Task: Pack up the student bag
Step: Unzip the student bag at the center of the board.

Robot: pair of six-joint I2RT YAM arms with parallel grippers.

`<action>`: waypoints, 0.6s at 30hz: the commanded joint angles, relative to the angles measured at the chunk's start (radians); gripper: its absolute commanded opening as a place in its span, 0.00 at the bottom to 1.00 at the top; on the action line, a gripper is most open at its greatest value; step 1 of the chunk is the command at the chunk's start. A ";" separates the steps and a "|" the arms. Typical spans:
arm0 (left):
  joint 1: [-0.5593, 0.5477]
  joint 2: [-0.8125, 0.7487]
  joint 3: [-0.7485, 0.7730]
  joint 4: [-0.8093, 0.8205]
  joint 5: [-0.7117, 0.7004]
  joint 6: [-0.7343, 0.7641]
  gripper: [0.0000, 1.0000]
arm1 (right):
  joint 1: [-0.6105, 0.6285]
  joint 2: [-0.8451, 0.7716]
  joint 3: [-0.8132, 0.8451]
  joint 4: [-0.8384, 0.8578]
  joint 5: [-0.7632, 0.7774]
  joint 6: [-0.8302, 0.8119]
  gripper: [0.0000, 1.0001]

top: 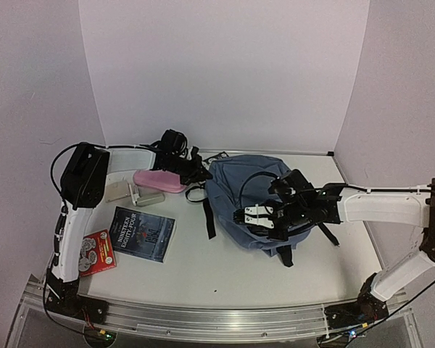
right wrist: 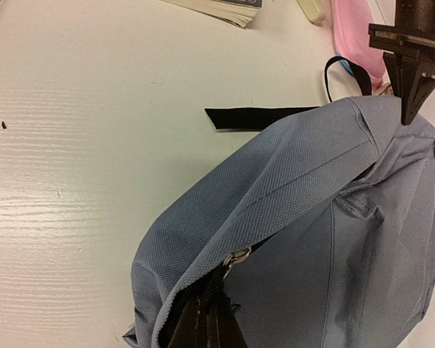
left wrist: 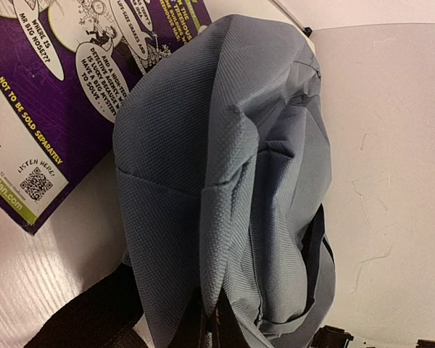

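The student bag (top: pixel 243 185), blue-grey fabric with black straps, lies in the middle of the table. My left gripper (top: pixel 201 172) is at its far left edge, shut on a raised fold of the bag's fabric (left wrist: pixel 217 239); its jaws (left wrist: pixel 210 330) barely show under the cloth. My right gripper (top: pixel 241 215) is over the bag's near side, shut (right wrist: pixel 210 322) on the black zipper pull just below the metal zip ring (right wrist: pixel 237 256). A dark gap runs along the zip line (right wrist: pixel 348 177). The left gripper (right wrist: pixel 413 69) also shows in the right wrist view, pinching the bag's edge.
A pink pencil case (top: pixel 159 180) lies left of the bag, next to two small grey-beige items (top: pixel 134 193). A dark paperback (top: pixel 141 233) and a small red booklet (top: pixel 96 251) lie at the near left. A purple printed cover (left wrist: pixel 36 109) lies beside the bag. Black straps (top: pixel 209 216) trail onto the table.
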 commanded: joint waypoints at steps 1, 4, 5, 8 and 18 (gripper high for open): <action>0.028 -0.014 0.063 0.057 -0.028 -0.004 0.00 | 0.005 -0.033 -0.013 -0.078 -0.058 0.039 0.00; 0.045 -0.010 0.082 0.035 -0.009 0.008 0.01 | 0.006 -0.063 -0.040 -0.086 -0.061 0.046 0.00; 0.043 -0.010 0.091 0.027 -0.001 0.018 0.05 | 0.005 -0.065 -0.039 -0.084 -0.067 0.056 0.00; 0.006 -0.037 0.073 0.026 0.005 0.055 0.39 | 0.005 -0.032 0.002 -0.050 -0.076 0.124 0.00; -0.074 -0.361 -0.320 0.019 -0.201 0.050 0.83 | 0.005 0.110 0.157 0.078 -0.020 0.287 0.00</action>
